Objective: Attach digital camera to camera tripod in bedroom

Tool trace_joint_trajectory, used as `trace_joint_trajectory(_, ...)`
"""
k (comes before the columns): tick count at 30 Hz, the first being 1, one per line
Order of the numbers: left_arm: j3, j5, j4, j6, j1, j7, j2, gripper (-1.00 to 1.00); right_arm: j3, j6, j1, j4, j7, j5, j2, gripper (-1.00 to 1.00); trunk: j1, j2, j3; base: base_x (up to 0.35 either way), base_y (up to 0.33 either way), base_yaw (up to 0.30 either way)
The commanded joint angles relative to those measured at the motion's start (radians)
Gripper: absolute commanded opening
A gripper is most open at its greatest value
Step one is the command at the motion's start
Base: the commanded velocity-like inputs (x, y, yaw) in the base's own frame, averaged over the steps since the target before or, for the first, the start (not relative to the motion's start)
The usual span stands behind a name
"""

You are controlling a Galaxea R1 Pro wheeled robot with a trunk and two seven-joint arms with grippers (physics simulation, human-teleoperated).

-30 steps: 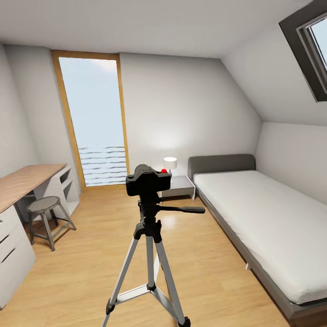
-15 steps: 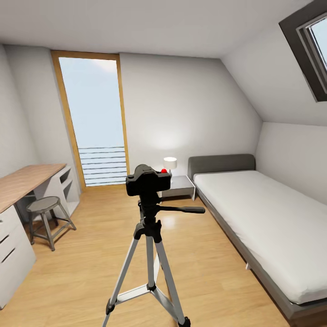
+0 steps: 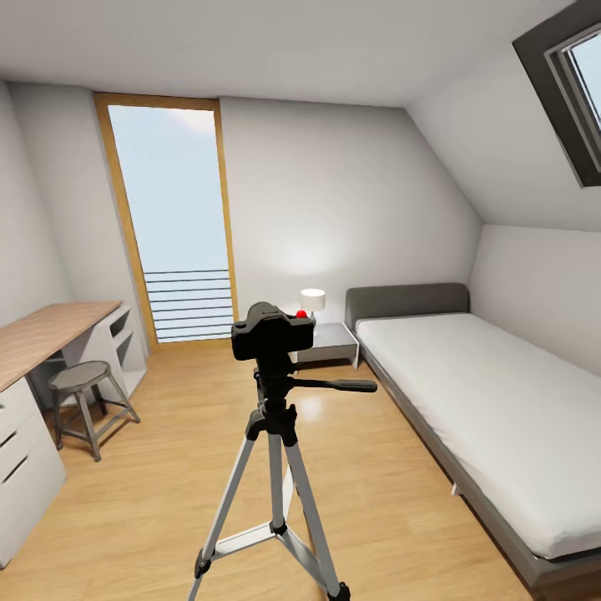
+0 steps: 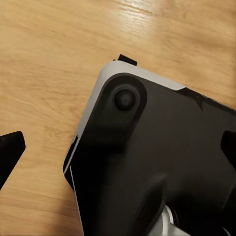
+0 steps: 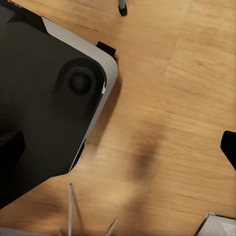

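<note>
Both grippers spread wide, empty; digital camera [image 3: 273, 330] unmoved atop camera tripod [image 3: 274, 467]; window ripples gone.

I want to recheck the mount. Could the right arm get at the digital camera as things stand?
Probably yes: the digital camera sits atop the camera tripod straight ahead with nothing around it, while the right gripper hangs open, pointing at the floor.
</note>
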State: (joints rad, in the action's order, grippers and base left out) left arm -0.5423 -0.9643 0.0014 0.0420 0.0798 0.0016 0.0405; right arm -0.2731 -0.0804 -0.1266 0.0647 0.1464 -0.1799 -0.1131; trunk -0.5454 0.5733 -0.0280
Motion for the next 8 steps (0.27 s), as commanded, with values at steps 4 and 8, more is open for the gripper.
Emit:
trace_joint_trajectory(4,-0.008,-0.007,0.000,0.003,0.000,0.001,0.001,1.00,0.001,-0.006,0.000,0.003,0.004,-0.009,0.000,1.00,0.000,0.002,-0.002,0.000,0.000,0.000)
trace_joint_trajectory(8,-0.008,-0.007,0.001,0.004,0.000,0.001,0.005,1.00,0.001,-0.006,0.000,0.003,0.004,-0.008,0.000,1.00,0.000,0.002,-0.002,0.000,0.000,0.000)
